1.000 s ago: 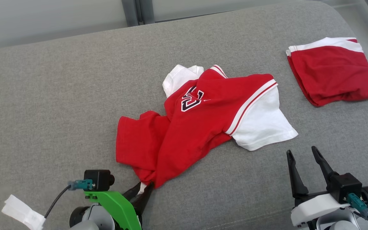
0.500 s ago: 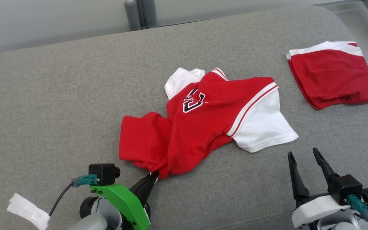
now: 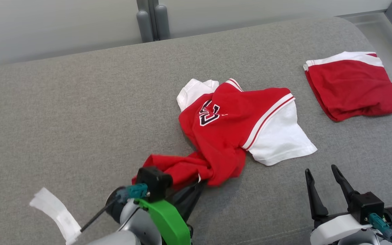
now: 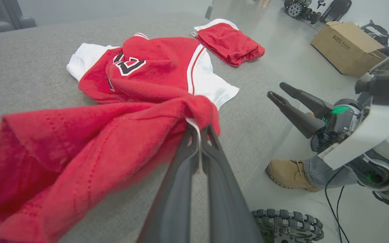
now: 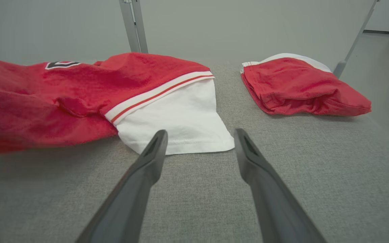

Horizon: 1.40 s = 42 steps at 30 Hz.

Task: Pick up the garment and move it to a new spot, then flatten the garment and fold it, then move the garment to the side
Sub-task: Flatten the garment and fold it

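The crumpled red jersey with white sleeves is lying mid-frame on the grey cushion, stretching diagonally from collar at upper centre to hem at lower centre, where the left gripper is pinching the hem, already crumpled a second ago and now bunching further, while the right gripper is gaping wide.

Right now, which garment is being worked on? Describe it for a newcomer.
On the grey cushion lie two red-and-white garments. Pick the crumpled shirt at the middle, its edge pinched by the left end effector. Unlike the folded garment at the right, it shows a black-and-white emblem.
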{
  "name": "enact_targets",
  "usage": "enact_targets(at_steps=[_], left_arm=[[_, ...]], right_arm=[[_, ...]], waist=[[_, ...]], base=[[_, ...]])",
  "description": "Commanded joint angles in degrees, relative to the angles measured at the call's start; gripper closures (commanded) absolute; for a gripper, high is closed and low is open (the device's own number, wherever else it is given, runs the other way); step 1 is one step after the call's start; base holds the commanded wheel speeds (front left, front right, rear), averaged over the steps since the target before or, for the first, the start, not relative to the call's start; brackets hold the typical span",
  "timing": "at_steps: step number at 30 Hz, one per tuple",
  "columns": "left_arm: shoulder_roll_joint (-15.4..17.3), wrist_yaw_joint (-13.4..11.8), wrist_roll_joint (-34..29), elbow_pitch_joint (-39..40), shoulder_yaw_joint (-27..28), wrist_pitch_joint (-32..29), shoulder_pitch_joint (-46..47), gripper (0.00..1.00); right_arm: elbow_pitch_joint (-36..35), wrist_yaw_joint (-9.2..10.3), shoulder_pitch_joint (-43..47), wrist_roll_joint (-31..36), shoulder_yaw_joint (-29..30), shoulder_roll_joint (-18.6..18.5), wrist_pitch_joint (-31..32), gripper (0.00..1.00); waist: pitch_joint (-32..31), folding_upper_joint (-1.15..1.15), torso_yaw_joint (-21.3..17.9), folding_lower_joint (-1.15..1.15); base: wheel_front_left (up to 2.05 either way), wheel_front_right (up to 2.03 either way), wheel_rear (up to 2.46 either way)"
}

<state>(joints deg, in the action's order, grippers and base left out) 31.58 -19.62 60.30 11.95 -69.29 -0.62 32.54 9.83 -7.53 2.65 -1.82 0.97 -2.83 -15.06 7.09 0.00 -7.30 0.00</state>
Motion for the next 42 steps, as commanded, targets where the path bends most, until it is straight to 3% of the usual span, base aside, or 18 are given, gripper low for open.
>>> enact_targets(at_steps=[1, 5, 7, 8, 10, 11, 12, 16, 20, 25, 28, 39, 42], left_arm=[[0.4, -1.4, -0.6, -1.6, -0.9, -0.2, -2.5, 1.0], [-1.3, -2.5, 1.5, -8.5, -1.1, 2.5, -8.2, 1.0], [-3.3, -1.2, 3.5, -12.0, -1.3, 3.5, -11.0, 1.0], [-3.9, -0.4, 3.6, -13.6, -1.5, 3.7, -11.6, 0.94], [-5.3, 1.1, 4.5, -15.9, -1.7, 4.1, -12.3, 0.44], [-5.3, 1.1, 4.5, -15.9, -1.7, 4.1, -12.3, 0.44], [-6.0, 1.9, 5.0, -16.5, -1.7, 4.3, -12.8, 0.01], [-7.2, 3.9, 7.0, -16.2, -0.6, 4.9, -13.7, 0.0], [-5.2, 5.4, 9.5, -12.5, 0.5, 5.0, -15.4, 0.0], [-0.3, 4.7, 12.6, -7.2, 3.9, 6.5, -17.9, 0.0], [1.1, 3.8, 14.9, -6.8, 7.3, 8.5, -19.1, 0.0], [-2.8, 8.0, 17.1, -16.1, 7.0, 6.2, -16.4, 0.0], [-4.3, 9.2, 17.0, -18.7, 6.5, 6.1, -16.3, 0.04]], right_arm=[[0.0, 0.09, 0.9, -0.3, 0.2, -0.1, -0.1, 0.0], [0.1, 0.09, 1.6, -0.4, 0.6, -0.1, -0.1, 0.0], [0.2, 0.09, 1.8, -0.3, 0.7, -0.1, -0.1, 0.0], [0.2, 0.09, 1.6, -0.1, 0.7, -0.1, -0.1, 0.0], [0.2, 0.09, 1.1, 0.1, 0.8, -0.1, -0.1, 0.0], [0.2, 0.09, 1.1, 0.1, 0.8, -0.1, -0.1, 0.0], [0.2, 0.09, 0.8, 0.2, 0.8, -0.1, -0.1, 0.0], [0.2, 0.09, 0.2, 0.7, 1.0, -0.1, -0.1, 0.0], [0.1, 0.09, 0.6, 1.0, 1.1, -0.1, -0.1, 0.0], [0.1, 0.09, 1.1, 1.1, 1.2, -0.1, -0.1, 0.0], [0.0, 0.09, 1.2, 0.9, 1.1, -0.1, -0.1, 0.0], [0.2, 0.09, -0.3, 1.1, 0.5, -0.1, -0.1, 0.0], [0.2, 0.09, 0.0, 1.1, 0.5, -0.1, -0.1, 0.0]], waist=[[0.3, 0.0, -0.1, 0.0], [1.0, 0.0, 0.7, 0.0], [1.2, 0.0, 1.5, 0.0], [1.2, 0.0, 1.8, 0.0], [1.2, 0.0, 2.4, 0.0], [1.2, 0.0, 2.4, 0.0], [1.2, 0.0, 2.7, 0.0], [0.9, 0.0, 3.8, 0.0], [0.6, 0.0, 4.6, 0.0], [0.6, 0.0, 5.1, 0.0], [0.9, 0.0, 5.5, 0.0], [1.4, 0.0, 5.3, 0.0], [1.5, 0.0, 5.1, 0.0]], base=[[0.0, 0.0, 0.0], [0.0, 0.0, 0.0], [0.0, 0.0, 0.0], [0.0, 0.0, 0.0], [0.0, 0.0, 0.0], [0.0, 0.0, 0.0], [0.0, 0.0, 0.0], [0.0, 0.0, 0.0], [0.0, 0.0, 0.0], [0.0, 0.0, 0.0], [0.0, 0.0, 0.0], [0.0, 0.0, 0.0], [0.0, 0.0, 0.0]])
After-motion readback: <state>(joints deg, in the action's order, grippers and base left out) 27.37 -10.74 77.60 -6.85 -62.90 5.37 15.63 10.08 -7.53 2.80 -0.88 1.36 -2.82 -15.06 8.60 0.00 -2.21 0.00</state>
